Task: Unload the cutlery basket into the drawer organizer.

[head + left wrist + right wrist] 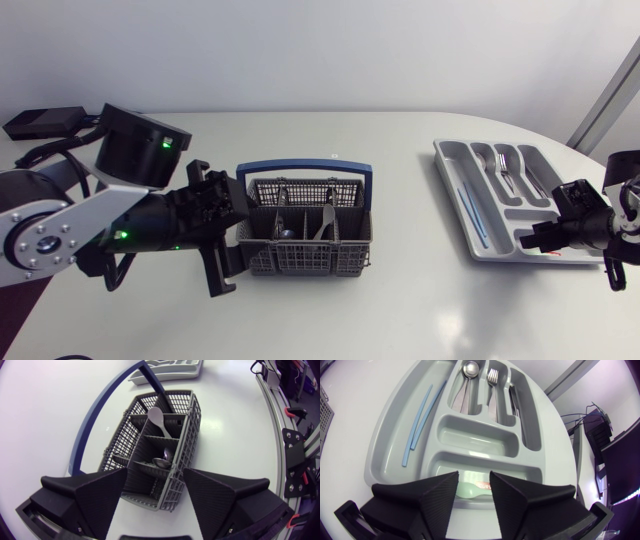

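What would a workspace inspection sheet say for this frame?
Surface: white table.
Job's things: cutlery basket holds a white spoon and metal spoons; drawer organizer holds a spoon, a fork, blue sticks and a pale green utensil.
Clutter: black box at the far left corner.
Pincers: left pincer open, fingers either side of the basket's near end; right pincer open above the pale green utensil.
Cables: black cables beside the box.
Surroundings: white wall, grey metal post.

Grey mesh basket (300, 258), blue handle (300, 167), pale grey organizer (452, 185)
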Available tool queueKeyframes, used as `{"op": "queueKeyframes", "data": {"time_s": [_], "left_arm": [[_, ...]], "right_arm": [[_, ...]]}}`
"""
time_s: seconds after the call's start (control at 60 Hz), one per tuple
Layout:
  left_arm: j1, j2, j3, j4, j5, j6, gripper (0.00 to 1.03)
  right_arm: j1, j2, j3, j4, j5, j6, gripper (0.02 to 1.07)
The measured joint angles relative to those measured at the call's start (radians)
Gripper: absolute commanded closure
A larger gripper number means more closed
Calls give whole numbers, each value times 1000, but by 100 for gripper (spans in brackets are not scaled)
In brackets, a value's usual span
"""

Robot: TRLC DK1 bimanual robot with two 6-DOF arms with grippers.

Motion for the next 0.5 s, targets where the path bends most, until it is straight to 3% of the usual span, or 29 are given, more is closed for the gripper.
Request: {"op": "queueKeyframes", "data": {"time_s": [0.267,0.5], "left_arm": [[107,-24,0,-22,51,-18,25],[97,-7,26,-92,59,-145,25]], "right_arm": [[20,-183,-34,-73,-35,0,32],[88,-324,-34,-179,-55,9,32]]}}
